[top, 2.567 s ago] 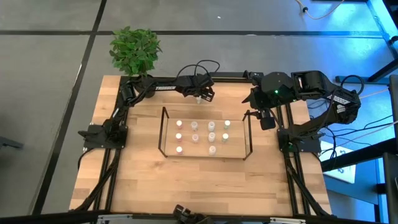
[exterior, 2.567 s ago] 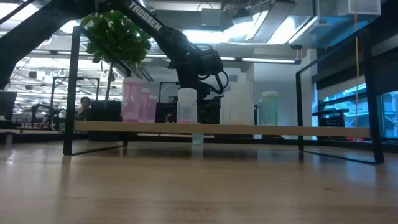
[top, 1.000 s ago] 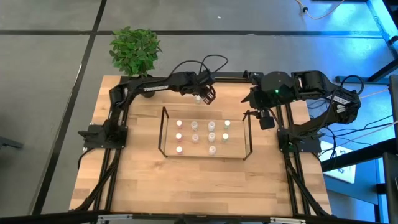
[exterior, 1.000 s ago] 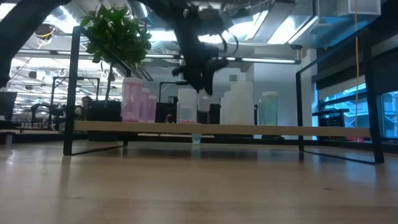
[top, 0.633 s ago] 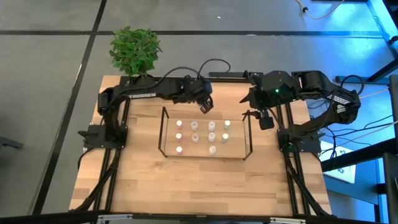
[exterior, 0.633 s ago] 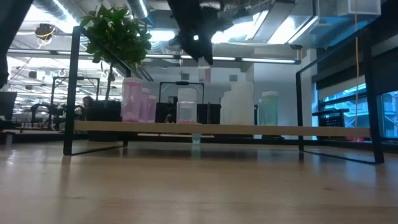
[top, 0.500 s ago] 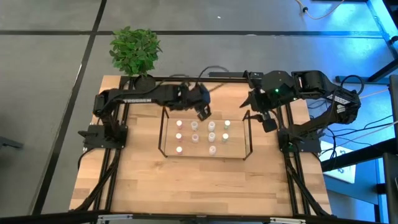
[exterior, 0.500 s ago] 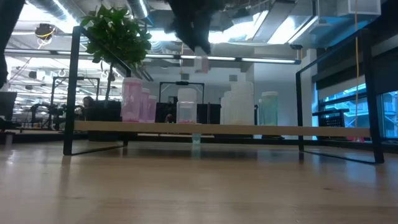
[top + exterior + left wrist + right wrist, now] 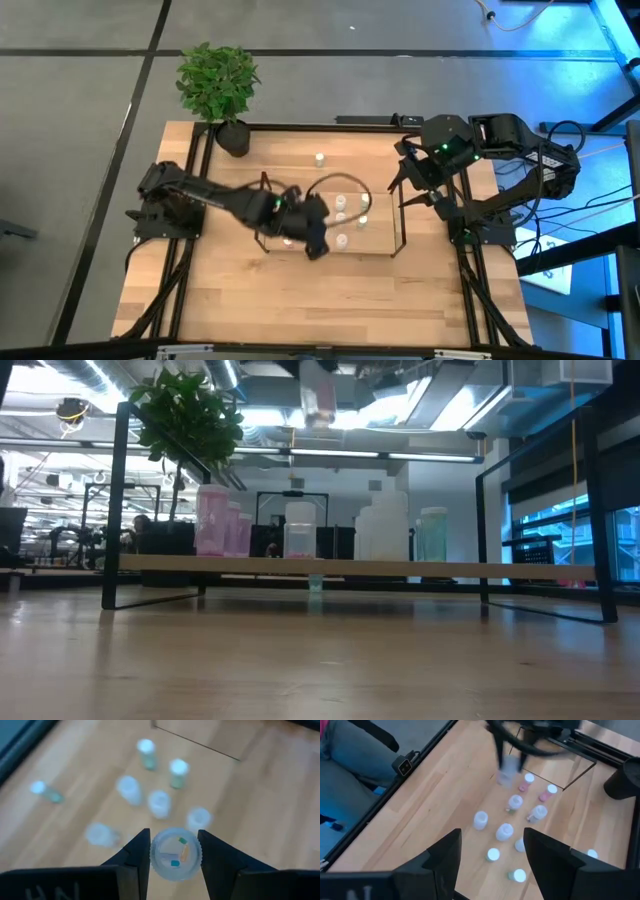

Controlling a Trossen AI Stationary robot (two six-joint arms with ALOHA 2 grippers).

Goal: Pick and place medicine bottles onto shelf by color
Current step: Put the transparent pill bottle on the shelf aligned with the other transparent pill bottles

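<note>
Looking at this one, the left gripper [image 9: 175, 845] is clamped on 1 bottle [image 9: 176, 856], both fingers snug against its sides, and it hangs high over the near edge of the shelf [image 9: 400, 215]. In the low view the bottle [image 9: 320, 400] sits way above the board [image 9: 400, 568] and reads pinkish to me, though from the wrist view it looks almost clear with a few pills inside, so I wouldn't swear to the tint.

The right gripper [image 9: 492, 845] is parked off the shelf's right end, fingers spread, nothing in them.

So I'd call the step "carry and set down with its colour group". How I'd do it well:

- Pick the spot first. The other bottles [image 9: 340, 215] stand close together on the board, with the pink ones [image 9: 212, 520] toward the left end in the low view. Aim for a free gap beside those.
- Line up above the gap, then go straight down. Coming in slanted risks the fingers clipping a neighbour, and these little things will tip easily.
- Keep the bottle upright and let go only once its base is on the wood.
- Lift straight up after, same reason.

There's also 1 stray bottle [image 9: 319, 159] on the table [image 9: 220, 290] beyond the shelf, likely next in line.
</note>
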